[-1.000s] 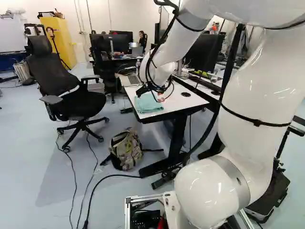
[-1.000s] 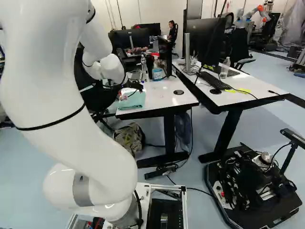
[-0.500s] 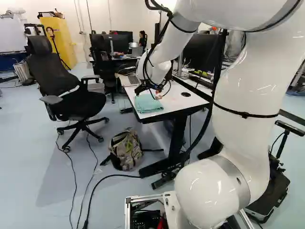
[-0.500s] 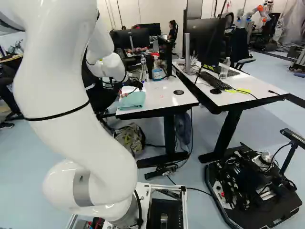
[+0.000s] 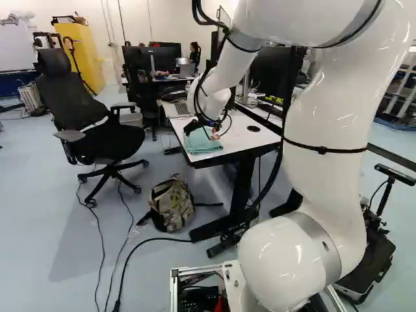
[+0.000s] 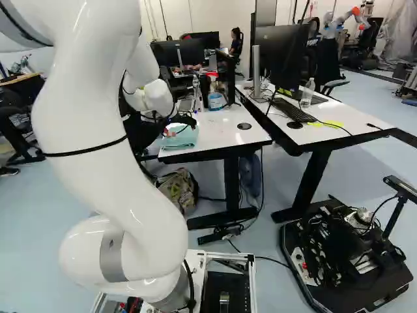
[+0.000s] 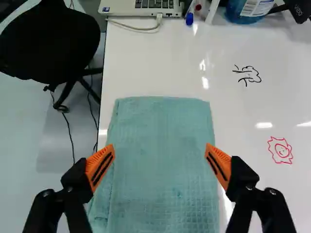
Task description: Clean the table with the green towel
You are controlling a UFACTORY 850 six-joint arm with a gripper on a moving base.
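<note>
One black doodle (image 7: 249,73) and one red doodle (image 7: 281,150) marked the surface (image 7: 155,63); the green towel (image 7: 163,194) lay ungripped beneath the spread tool (image 7: 160,148), all wiping seemingly left

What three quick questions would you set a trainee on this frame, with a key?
1. True or false: the gripper is open over the towel.

2. Multiple choice: what colours are the two drawings on the table?
A) blue and green
B) black and red
C) orange and blue

3. Fill in the blank: the bag sits on the ____.

Key: 1 true; 2 B; 3 floor.
</note>
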